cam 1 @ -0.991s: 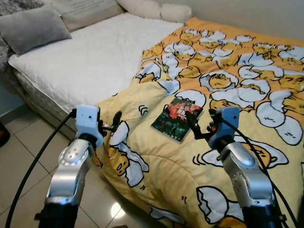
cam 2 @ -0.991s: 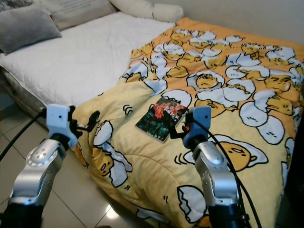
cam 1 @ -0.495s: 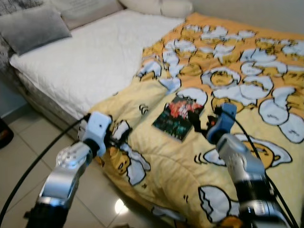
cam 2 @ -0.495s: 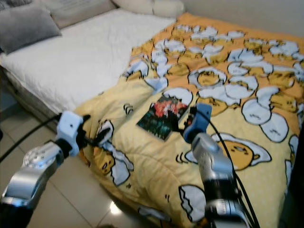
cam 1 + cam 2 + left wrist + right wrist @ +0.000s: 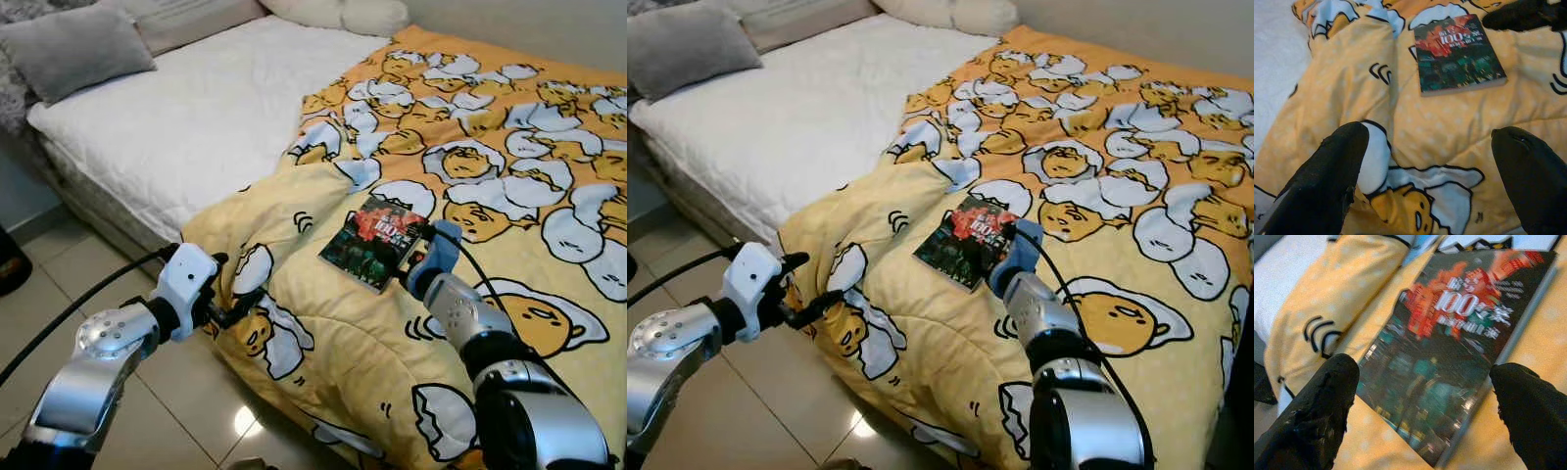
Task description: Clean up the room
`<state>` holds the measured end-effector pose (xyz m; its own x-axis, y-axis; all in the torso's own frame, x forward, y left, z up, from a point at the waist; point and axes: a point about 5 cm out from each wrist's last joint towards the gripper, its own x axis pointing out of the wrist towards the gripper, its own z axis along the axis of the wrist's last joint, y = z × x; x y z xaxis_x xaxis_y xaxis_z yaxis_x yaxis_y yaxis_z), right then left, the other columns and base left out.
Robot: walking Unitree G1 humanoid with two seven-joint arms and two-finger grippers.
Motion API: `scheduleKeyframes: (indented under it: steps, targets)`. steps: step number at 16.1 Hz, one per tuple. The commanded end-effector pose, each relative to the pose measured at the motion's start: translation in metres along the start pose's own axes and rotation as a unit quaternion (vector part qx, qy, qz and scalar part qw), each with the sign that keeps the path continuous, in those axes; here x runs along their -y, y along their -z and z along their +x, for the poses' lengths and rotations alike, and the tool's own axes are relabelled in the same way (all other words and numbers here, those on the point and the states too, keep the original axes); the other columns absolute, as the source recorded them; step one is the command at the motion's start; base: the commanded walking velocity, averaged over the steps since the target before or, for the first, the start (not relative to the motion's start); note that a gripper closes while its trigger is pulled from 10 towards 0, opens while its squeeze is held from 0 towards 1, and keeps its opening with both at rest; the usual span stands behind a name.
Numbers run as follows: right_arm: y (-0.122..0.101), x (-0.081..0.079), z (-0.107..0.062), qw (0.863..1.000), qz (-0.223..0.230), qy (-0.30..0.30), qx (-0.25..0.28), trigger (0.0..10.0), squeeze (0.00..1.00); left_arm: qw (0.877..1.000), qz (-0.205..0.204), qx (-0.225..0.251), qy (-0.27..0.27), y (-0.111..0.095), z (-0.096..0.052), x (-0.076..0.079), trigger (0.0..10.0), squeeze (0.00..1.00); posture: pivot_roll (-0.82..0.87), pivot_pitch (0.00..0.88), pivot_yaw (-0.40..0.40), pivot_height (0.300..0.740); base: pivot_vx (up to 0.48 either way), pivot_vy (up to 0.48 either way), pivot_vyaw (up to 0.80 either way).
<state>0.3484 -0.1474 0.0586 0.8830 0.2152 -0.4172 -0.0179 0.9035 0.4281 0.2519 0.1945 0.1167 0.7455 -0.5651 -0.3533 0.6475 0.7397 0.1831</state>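
While book (image 5: 373,244) lies on yellow blanket (image 5: 333,323), right claw (image 5: 1420,416) spread above it, left claw (image 5: 1425,186) released nearby.

Open approach to a book on a bed.
The book (image 5: 373,243) lies flat on the yellow blanket (image 5: 333,333) with bare blanket on every side; the right gripper (image 5: 1420,416), fingers spread, faces it, nothing between.

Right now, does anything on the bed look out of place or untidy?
Yes. A book lies loose on the yellow duvet, and the duvet is bunched to one side, baring the white mattress. The open right gripper is at the book.
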Motion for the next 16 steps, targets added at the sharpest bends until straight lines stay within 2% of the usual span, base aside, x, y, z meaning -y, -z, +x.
scheduleKeyframes:
  steps: [1, 2, 8, 11, 14, 16]
  targets:
    - [-0.003, -0.004, 0.002, 1.000, 0.007, -0.006, 0.006, 10.0, 0.00, 1.000, 0.003, -0.002, 0.002, -0.003, -0.005, -0.001, 10.0, 1.00, 0.13, 0.012, 0.011, 0.740, 0.000, 0.000, 0.00]
    - [-0.003, -0.004, 0.003, 1.000, 0.007, -0.009, 0.002, 10.0, 0.00, 1.000, 0.004, -0.001, 0.005, -0.005, -0.008, 0.001, 10.0, 1.00, 0.14, 0.052, 0.001, 0.740, 0.000, 0.000, 0.00]
    - [0.012, -0.004, 0.005, 1.000, 0.009, 0.020, -0.022, 10.0, 0.00, 1.000, 0.004, 0.001, 0.023, -0.021, -0.023, 0.010, 10.0, 1.00, 0.20, 0.145, -0.020, 0.740, 0.000, 0.000, 0.00]
    - [0.018, -0.008, 0.006, 0.998, 0.051, 0.015, -0.029, 10.0, 0.00, 0.998, -0.001, 0.005, 0.055, -0.033, -0.030, 0.021, 10.0, 1.00, 0.22, 0.171, -0.023, 0.740, 0.000, 0.000, 0.00]
    - [0.019, -0.018, 0.008, 0.997, 0.075, -0.018, -0.021, 10.0, 0.00, 0.994, -0.014, -0.005, 0.111, -0.034, -0.038, 0.037, 10.0, 1.00, 0.24, 0.182, -0.024, 0.740, 0.000, 0.000, 0.00]
    - [0.019, -0.023, 0.009, 0.996, 0.085, -0.029, -0.017, 10.0, 0.00, 0.991, -0.019, -0.032, 0.127, -0.021, -0.041, 0.043, 10.0, 1.00, 0.25, 0.188, -0.028, 0.740, 0.000, 0.000, 0.00]
